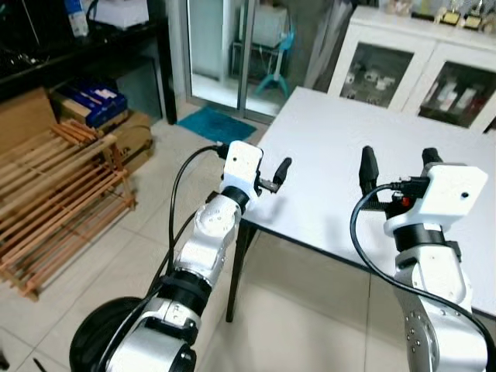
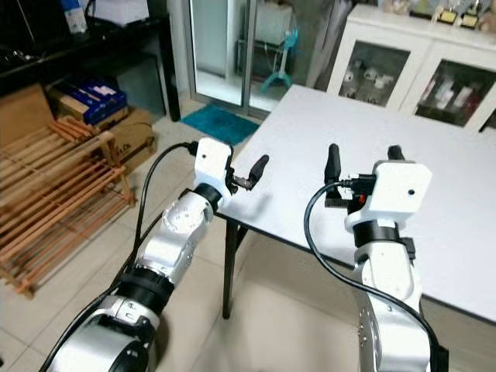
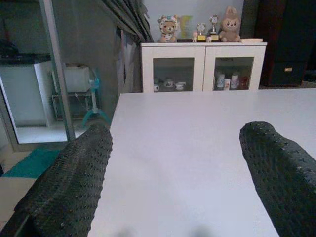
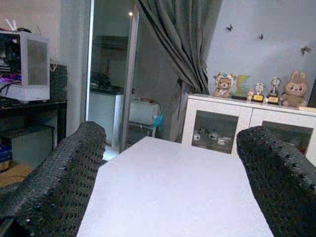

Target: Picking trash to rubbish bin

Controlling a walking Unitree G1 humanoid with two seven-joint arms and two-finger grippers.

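Both fingers spread on left gripper (image 1: 273, 177) and right gripper (image 1: 399, 167); ahead, bare white table (image 1: 341, 155); no trash seen; rubbish bin partly visible, low beside the left arm.

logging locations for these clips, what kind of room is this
Most likely a home living or dining room: a white table, a white glass-door cabinet topped with plush toys and small trophies, and a sliding glass door.

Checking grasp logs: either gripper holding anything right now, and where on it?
Nothing held. Left gripper and right gripper are both open and empty, raised over the near edge of the white table.
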